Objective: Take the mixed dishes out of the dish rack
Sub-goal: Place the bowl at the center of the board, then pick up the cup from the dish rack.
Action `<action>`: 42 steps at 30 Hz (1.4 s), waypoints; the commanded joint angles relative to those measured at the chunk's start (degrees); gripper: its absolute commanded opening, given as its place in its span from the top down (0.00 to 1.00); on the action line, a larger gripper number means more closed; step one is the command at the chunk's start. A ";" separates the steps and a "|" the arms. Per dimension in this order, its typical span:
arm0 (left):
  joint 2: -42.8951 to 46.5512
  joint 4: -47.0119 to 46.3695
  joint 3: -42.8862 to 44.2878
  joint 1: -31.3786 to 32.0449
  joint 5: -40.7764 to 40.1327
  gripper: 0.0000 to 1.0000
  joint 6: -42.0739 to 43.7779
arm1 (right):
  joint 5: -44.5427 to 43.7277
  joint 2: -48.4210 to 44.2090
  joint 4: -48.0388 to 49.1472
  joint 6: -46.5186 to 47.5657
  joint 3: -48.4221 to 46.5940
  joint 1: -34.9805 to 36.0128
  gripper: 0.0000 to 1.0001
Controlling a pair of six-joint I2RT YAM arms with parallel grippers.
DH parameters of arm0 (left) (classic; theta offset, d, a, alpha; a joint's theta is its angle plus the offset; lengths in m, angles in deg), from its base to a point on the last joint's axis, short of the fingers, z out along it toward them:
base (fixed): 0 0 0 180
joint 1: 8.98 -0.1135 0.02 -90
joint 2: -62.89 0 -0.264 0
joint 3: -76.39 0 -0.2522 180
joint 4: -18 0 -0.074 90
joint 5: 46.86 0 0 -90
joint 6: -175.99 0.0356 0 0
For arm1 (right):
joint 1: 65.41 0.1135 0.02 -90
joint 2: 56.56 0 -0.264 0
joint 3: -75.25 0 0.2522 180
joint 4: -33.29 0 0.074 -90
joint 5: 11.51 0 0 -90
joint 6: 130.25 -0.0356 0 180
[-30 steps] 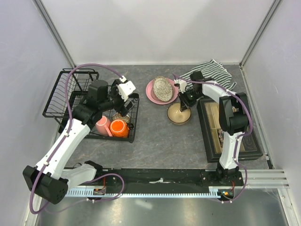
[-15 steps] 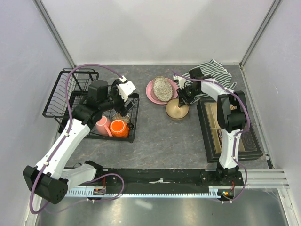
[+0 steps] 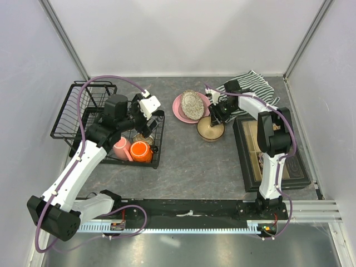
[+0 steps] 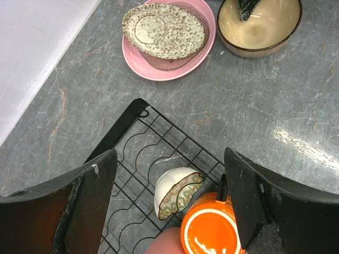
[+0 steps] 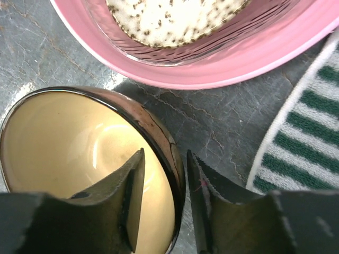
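Tan-brown bowl (image 3: pixel 210 132) down on the surface, just right of pink plate (image 3: pixel 179 113). Right hand (image 5: pixel 165 159) astride its rim, loosened. Stiff, glazed, slick, breakable; best pinched across the rim. Left hand (image 4: pixel 169 164) spread wide over dish rack (image 3: pixel 72 111).

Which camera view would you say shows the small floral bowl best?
The left wrist view: the small floral bowl lies tipped in the dish rack beside the orange mug, uncovered. The top external view shows it small, partly hidden under the left arm. The right wrist view misses it.
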 commanded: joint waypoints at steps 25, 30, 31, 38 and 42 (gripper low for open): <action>-5.46 20.50 -0.52 -2.15 -1.57 0.01 23.65 | -2.97 -20.64 1.62 -1.26 -0.81 0.14 0.25; -7.66 25.16 2.03 -2.24 0.72 0.01 26.11 | -2.62 -24.59 4.34 -1.79 4.29 0.32 0.23; -7.83 26.30 2.65 -2.15 1.94 0.01 26.64 | -2.53 -25.73 5.66 -2.22 5.25 0.41 0.22; -12.66 28.95 6.25 -1.98 4.59 0.02 28.84 | -0.69 -26.01 7.60 -3.37 9.30 0.32 0.22; -16.18 29.30 8.62 -1.19 3.63 0.03 27.88 | -0.07 -25.83 7.87 -3.37 10.27 0.41 0.22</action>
